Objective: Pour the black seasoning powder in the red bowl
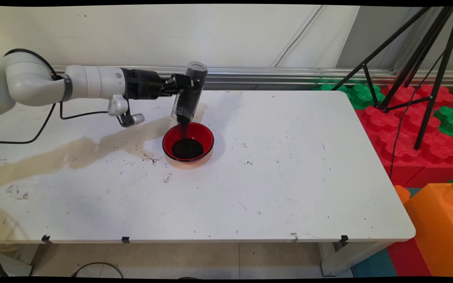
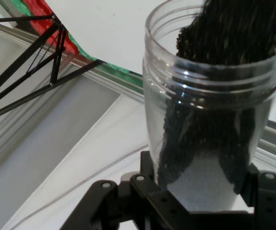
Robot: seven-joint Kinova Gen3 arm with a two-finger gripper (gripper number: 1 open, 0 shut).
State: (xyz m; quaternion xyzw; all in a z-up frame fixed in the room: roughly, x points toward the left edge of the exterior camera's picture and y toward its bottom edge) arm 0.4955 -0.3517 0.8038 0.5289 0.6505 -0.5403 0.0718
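One claw (image 1: 182,83), one jar (image 1: 189,92), one bowl (image 1: 188,142).
The claw grips the tipped jar; black grains (image 1: 187,148) spill into the bowl just below it.

White table (image 1: 289,188); black tripod (image 1: 419,70), red, green, orange foam blocks (image 1: 403,133) at right

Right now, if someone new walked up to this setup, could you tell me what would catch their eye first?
Most striking is the clear jar, held by the hand tipped mouth-down above the table's far middle, with dark grains streaming from it. Directly below stands a red bowl, a dark heap already in its bottom. The arm's tan shadow runs leftward across the white table, with loose dark specks near the bowl.
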